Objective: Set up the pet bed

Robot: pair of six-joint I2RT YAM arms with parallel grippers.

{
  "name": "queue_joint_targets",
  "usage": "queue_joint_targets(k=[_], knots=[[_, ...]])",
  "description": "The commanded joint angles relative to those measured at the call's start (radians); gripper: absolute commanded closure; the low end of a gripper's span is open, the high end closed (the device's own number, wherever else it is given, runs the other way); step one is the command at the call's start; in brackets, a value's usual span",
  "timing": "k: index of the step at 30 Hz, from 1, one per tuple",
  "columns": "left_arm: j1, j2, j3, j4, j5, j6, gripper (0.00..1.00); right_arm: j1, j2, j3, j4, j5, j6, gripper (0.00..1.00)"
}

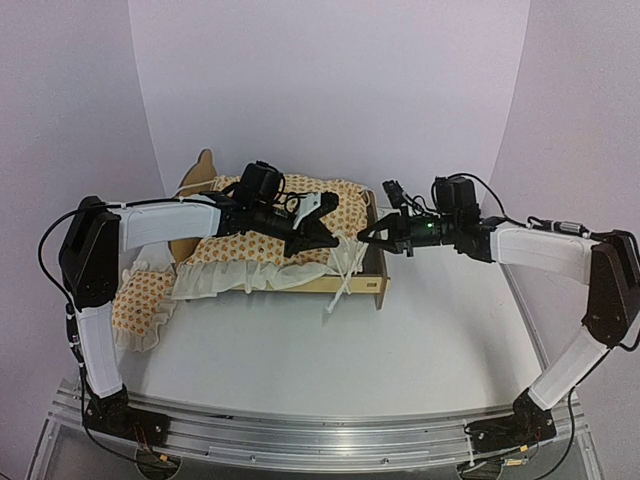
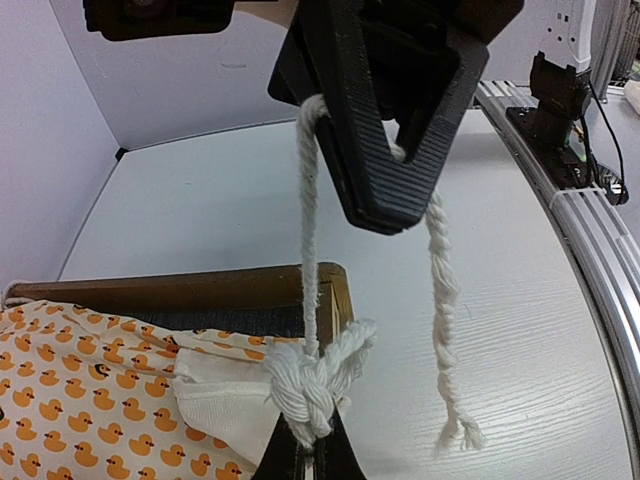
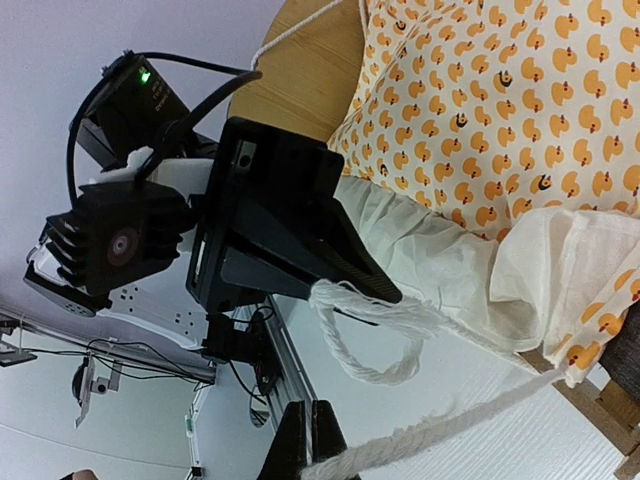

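Evidently left end effector [image 2: 305,452] and right end effector [image 3: 310,442] each clamp the bedding cord [image 2: 307,200].

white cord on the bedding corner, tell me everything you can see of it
The cord is white twisted rope, cotton by its look, tied in a bulky knot at the ruffled corner of the duck-print bedding, beside a corner of the wooden frame. The left gripper pinches the knot; a strand runs taut to the shut right gripper, and a frayed tail hangs beyond it over the table.
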Motion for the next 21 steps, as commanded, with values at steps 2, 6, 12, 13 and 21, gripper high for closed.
queue_joint_targets(k=[2, 6, 12, 13, 21], knots=[[0.007, -0.029, 0.039, 0.001, 0.019, -0.008, 1.0, -0.015, -0.032, -0.066, 0.066, -0.03, 0.047, 1.0], [0.007, -0.029, 0.037, -0.03, 0.055, -0.011, 1.0, 0.014, -0.057, -0.205, 0.079, 0.045, 0.057, 1.0], [-0.039, -0.016, 0.023, -0.083, 0.076, 0.016, 1.0, 0.07, -0.057, -0.353, 0.124, 0.11, 0.119, 1.0], [-0.053, -0.013, 0.017, -0.086, 0.069, 0.019, 1.0, 0.07, -0.059, -0.387, 0.124, 0.134, 0.124, 1.0], [-0.135, 0.012, -0.039, -0.053, 0.017, 0.048, 1.0, 0.063, -0.033, -0.469, 0.095, 0.263, 0.244, 0.81]])
